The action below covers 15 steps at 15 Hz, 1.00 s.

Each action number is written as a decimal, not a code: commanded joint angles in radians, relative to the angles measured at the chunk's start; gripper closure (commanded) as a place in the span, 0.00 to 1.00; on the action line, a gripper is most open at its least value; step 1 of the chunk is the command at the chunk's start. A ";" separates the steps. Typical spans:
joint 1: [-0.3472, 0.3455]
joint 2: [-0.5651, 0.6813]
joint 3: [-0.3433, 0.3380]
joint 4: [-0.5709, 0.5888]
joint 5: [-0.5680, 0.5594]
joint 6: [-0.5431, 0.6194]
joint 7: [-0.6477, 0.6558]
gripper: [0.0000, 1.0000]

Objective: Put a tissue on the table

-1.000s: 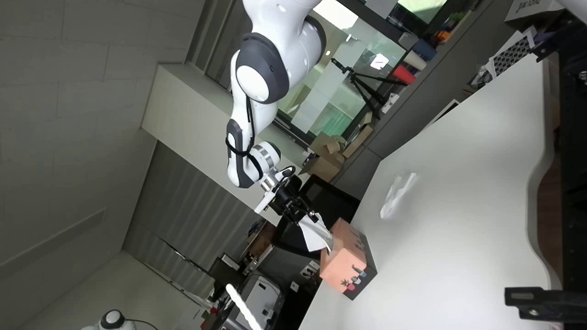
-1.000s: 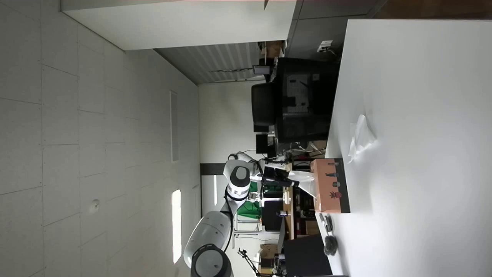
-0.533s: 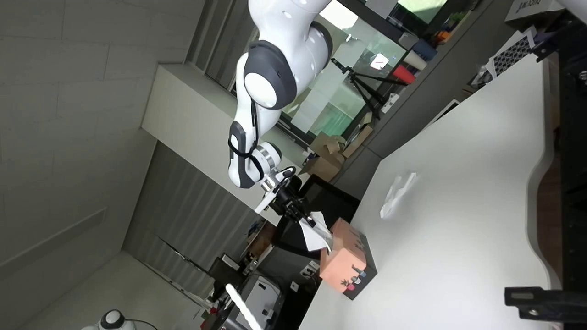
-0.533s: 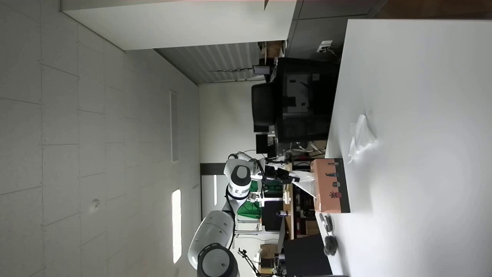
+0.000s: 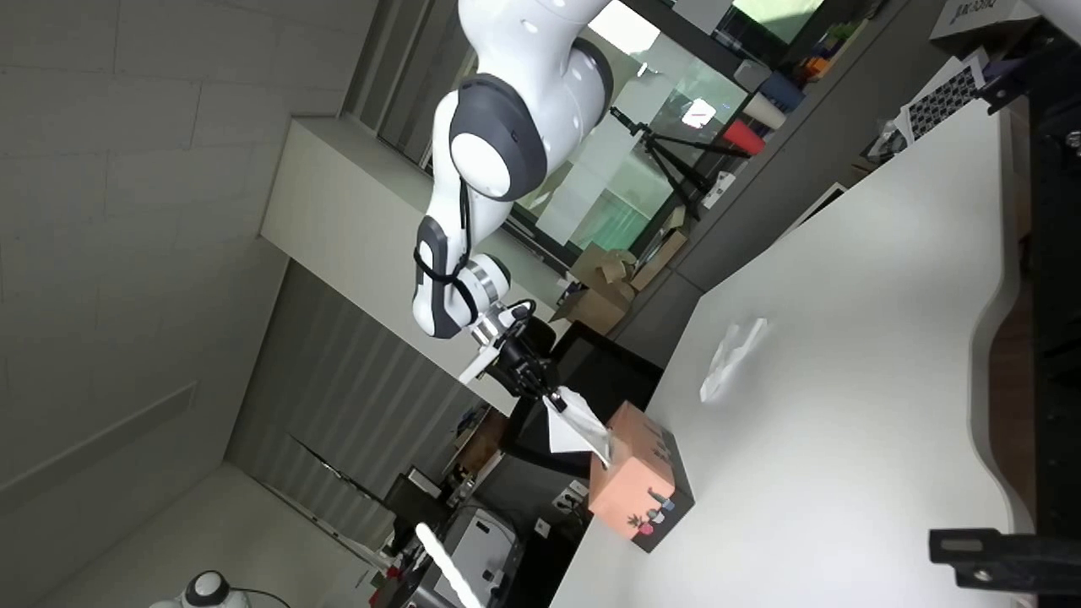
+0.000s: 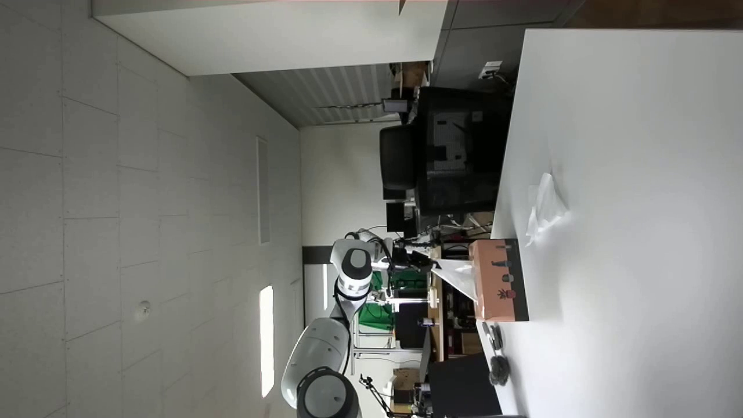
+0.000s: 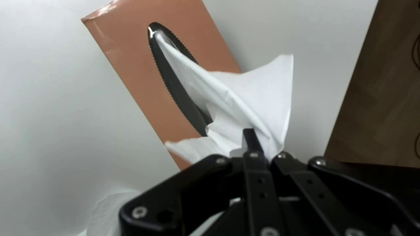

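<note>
A white tissue (image 7: 236, 101) rises out of the dark slot of the brownish-orange tissue box (image 7: 137, 65), its far end still inside. My gripper (image 7: 267, 150) is shut on the free end, with the cloth-like paper pinched and folded between the fingers; one fingertip is hidden behind it. In both exterior views the tissue (image 5: 574, 426) spans the gap between gripper (image 6: 434, 266) and box (image 6: 493, 278). The box stands on the white table (image 5: 844, 473). Apart from it, a crumpled tissue (image 6: 545, 206) lies on the tabletop.
Small dark objects (image 6: 498, 370) lie on the table beside the box. A black chair (image 6: 458, 151) stands behind the table's edge. In the wrist view the tabletop ends at the right above a brown floor (image 7: 384, 98), and a pale white shape (image 7: 110, 213) shows low at the left.
The jaws have closed on the tissue. The gripper has drawn back slightly from the box, and the tissue is stretched tighter between them. Box and loose tissue have stayed put.
</note>
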 commanded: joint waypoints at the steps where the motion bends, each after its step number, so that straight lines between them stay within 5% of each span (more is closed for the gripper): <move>1: -0.005 -0.045 -0.017 0.042 -0.018 -0.019 0.006 1.00; 10: -0.050 -0.201 -0.138 0.040 -0.134 -0.058 -0.052 1.00; 15: -0.132 -0.184 -0.170 0.009 -0.176 -0.247 -0.204 1.00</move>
